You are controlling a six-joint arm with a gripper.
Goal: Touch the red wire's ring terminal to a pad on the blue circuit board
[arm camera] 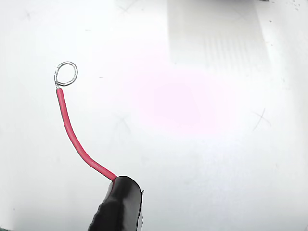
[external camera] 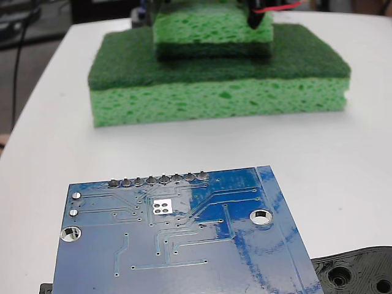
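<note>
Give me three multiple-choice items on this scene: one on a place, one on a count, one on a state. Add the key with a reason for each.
1. In the fixed view, where is the pad on the blue board?
A. just below the row of solder points
B. at the board's right edge
C. on the black piece

2. How many tiny dark holes does the pad have?
A. two
B. four
C. six

3. In the wrist view, what is the ring doing?
A. touching the pad
B. lying on a sponge
C. hanging over bare white table, no board in sight

Key: 1 A, the pale square sits under the solder points. 2 B, four dots show on it. 3 C, only white table lies behind the ring and red wire.
</note>
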